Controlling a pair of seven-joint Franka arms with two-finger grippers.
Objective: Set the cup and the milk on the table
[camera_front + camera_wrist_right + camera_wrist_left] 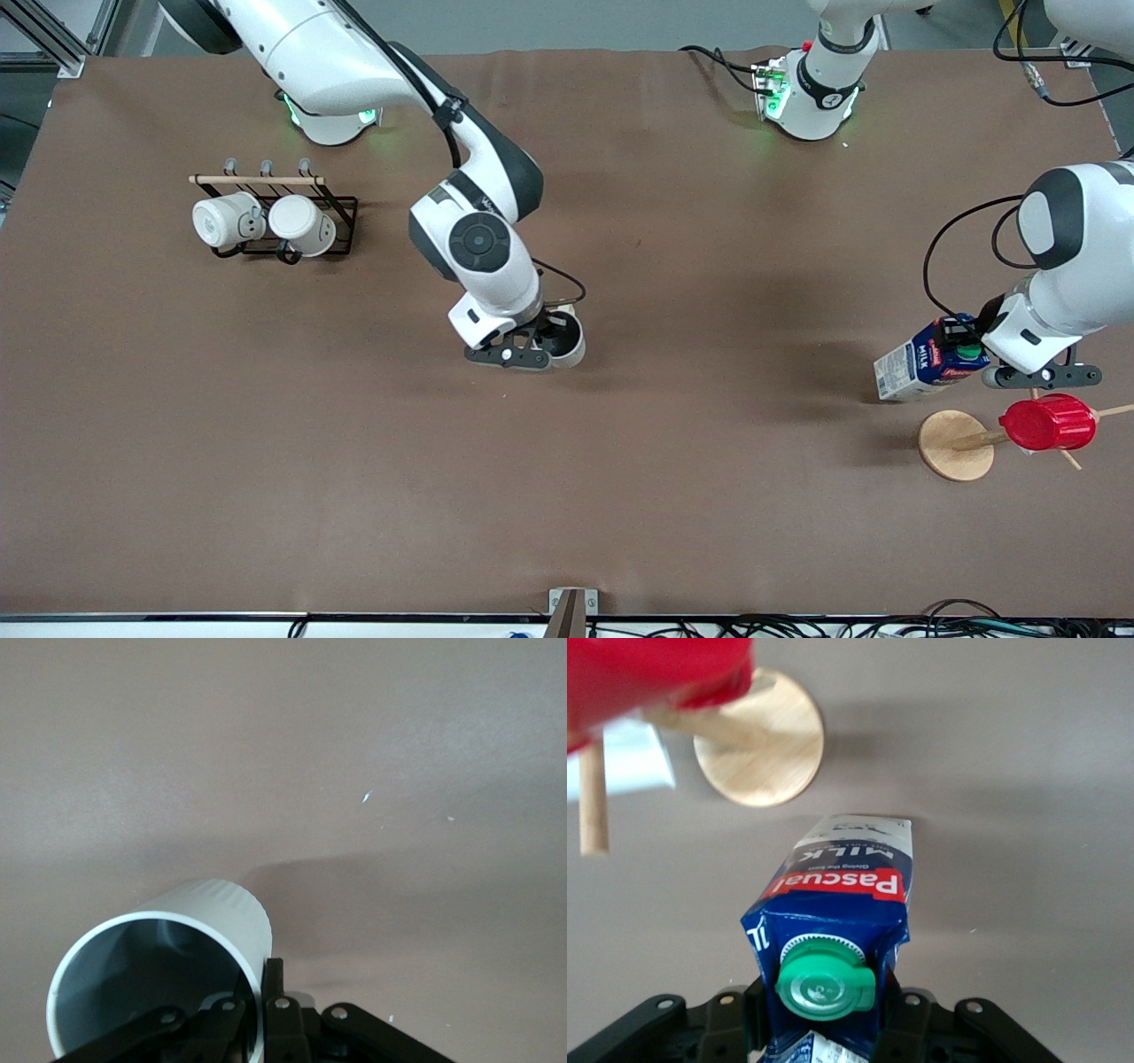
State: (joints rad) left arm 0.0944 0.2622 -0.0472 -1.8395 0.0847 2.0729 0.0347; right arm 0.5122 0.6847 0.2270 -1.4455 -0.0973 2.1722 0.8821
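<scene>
Over brown table (266, 425), pincers clamp empty cup (567, 339) and capped milk (921, 363).

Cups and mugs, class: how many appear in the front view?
4: two white mugs on the black wire rack, the cup in the right gripper, the red cup on the wooden stand.

A brown table (567, 496) fills almost the whole front view. In the upper left of the frame a black wire rack (292, 226) stands on it, with two white mugs (266, 223) lying on their sides in it under a wooden bar. At the lower right a round wooden base (950, 447) rests on the brown cover, its pegs carrying a red cup (1048, 423). The two robot bases (811, 97) sit along the top edge.
</scene>
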